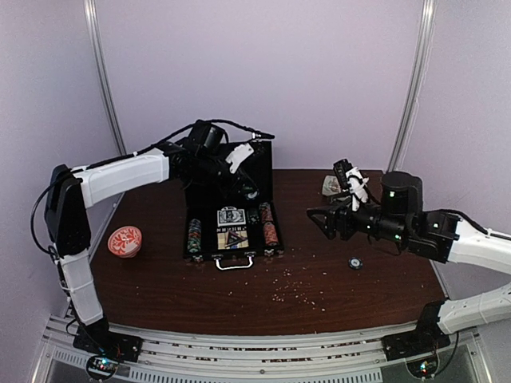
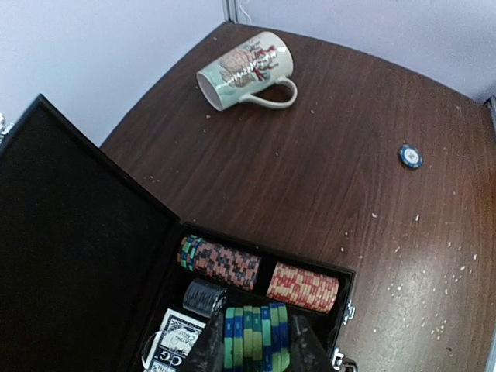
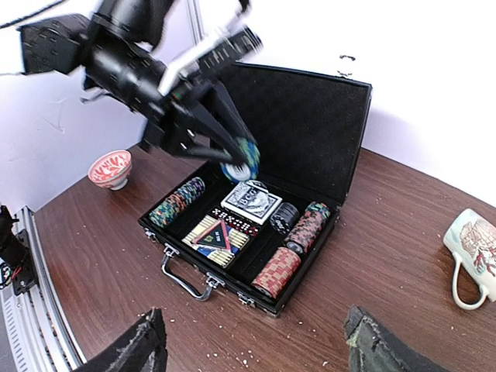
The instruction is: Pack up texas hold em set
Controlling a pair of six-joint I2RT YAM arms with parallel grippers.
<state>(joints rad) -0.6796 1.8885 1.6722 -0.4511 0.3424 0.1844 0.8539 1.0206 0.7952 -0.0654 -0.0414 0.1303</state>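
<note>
The black briefcase lies open at the table's middle, lid upright, silver handle toward me. Inside lie a red chip stack, a dark red-black stack, a black stack, a multicoloured stack and two card decks. My left gripper is shut on a blue-green chip stack and holds it above the case's back half. My right gripper is open and empty, right of the case, above the table. One blue loose chip lies on the table at the right.
A white printed mug lies on its side behind my right gripper. An orange-red dish stands left of the case. Pale crumbs are scattered over the brown table in front of the case.
</note>
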